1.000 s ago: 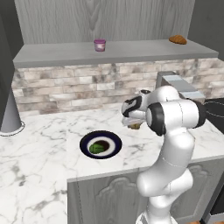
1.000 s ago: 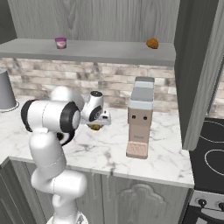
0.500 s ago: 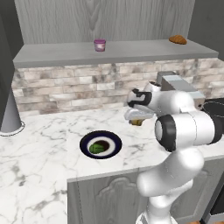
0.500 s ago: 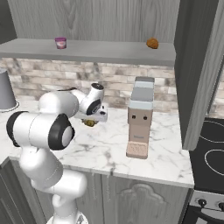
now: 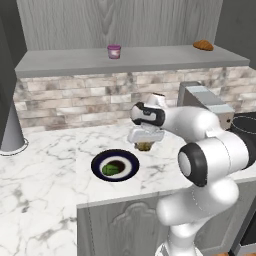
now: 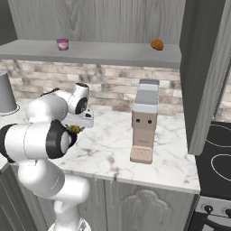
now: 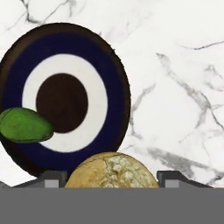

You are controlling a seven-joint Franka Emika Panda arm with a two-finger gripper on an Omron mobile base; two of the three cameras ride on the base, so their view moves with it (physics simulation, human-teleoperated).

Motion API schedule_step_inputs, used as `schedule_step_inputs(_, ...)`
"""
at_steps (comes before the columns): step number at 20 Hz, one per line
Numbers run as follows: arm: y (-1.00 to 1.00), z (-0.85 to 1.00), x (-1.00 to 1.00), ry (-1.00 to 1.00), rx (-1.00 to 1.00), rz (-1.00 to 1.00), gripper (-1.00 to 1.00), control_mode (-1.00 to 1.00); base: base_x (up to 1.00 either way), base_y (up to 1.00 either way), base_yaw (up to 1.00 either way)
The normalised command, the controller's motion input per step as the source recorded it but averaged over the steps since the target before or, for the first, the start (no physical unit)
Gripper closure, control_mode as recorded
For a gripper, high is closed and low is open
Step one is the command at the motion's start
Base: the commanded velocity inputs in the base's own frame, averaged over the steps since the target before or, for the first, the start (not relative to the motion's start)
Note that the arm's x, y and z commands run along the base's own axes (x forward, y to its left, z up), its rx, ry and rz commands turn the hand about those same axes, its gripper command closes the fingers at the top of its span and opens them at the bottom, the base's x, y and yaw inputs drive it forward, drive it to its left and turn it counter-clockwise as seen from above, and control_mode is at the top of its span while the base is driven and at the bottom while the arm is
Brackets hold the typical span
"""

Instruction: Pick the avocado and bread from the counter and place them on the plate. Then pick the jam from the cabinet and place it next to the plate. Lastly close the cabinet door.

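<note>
Just right of the plate, your gripper has swung in, jaws closed on the bread. The avocado is already on the plate, so you're one drop away from the jam.

The left base view is looking forward and down from behind the arm's left; the right base view is doing likewise from its right. Both are sharing the counter and cabinet. The hand view is looking closely down at the plate.
</note>
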Motion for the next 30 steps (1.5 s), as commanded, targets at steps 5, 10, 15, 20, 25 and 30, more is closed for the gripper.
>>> schedule_step_inputs(5,0.66,0.00,-0.20,0.06,-0.11,0.01,1.00,-1.00,0.00,0.00,0.00)
schedule_step_inputs(10,0.50,-0.25,0.08,0.00,-0.18,0.00,1.00,-1.00,0.00,0.00,0.00)
schedule_step_inputs(15,0.41,-0.55,0.13,0.01,-0.22,0.00,1.00,-1.00,0.00,0.00,0.00)
schedule_step_inputs(20,0.13,-0.45,0.29,0.02,-0.12,0.00,1.00,-1.00,0.00,0.00,0.00)
schedule_step_inputs(25,0.01,-0.21,0.28,0.00,-0.03,0.00,-1.00,-1.00,0.00,0.00,0.00)
schedule_step_inputs(30,0.00,-0.04,-0.01,0.00,0.00,0.00,-1.00,-1.00,0.00,0.00,0.00)
